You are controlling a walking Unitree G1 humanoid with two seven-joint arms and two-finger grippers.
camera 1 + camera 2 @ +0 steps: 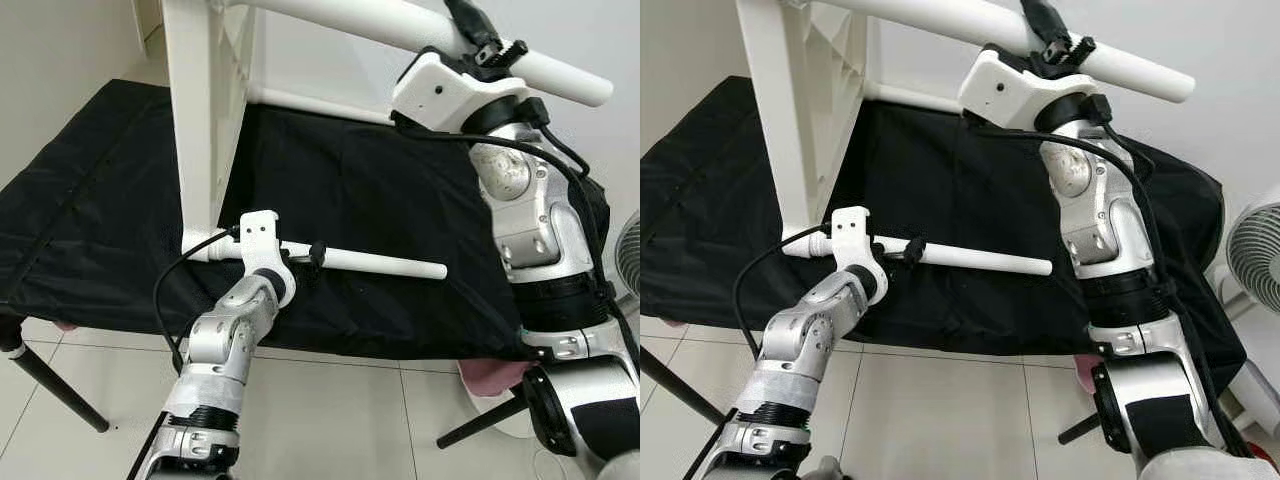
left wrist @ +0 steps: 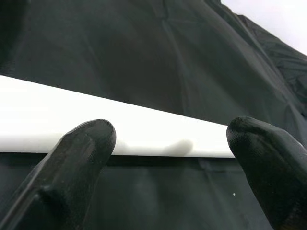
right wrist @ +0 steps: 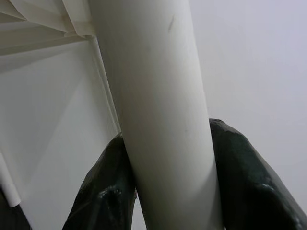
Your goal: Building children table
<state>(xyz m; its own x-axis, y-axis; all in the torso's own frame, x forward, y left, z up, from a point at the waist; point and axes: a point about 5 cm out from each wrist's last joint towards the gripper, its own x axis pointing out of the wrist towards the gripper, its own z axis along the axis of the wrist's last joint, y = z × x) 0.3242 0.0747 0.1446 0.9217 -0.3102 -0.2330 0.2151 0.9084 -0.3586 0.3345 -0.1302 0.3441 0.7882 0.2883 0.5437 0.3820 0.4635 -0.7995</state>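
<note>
A white children's table lies on its side on a black-covered table [image 1: 380, 190], its top panel [image 1: 200, 120] standing upright at the left. Its upper leg [image 1: 565, 78] juts out to the right, and my right gripper [image 1: 490, 40] is shut on it; the black fingers [image 3: 244, 182] press against both sides of the leg [image 3: 158, 96]. The lower leg [image 1: 390, 264] sticks out just above the cloth. My left gripper [image 1: 308, 257] is at that leg near its base, open, with its fingertips [image 2: 88, 139] wide apart in front of the leg [image 2: 144, 129].
The black cloth hangs over the front edge of the table, which stands on thin black legs [image 1: 55, 390] on a pale tiled floor. A white fan [image 1: 1255, 250] stands at the far right. Something pink [image 1: 490, 378] lies under the table's right side.
</note>
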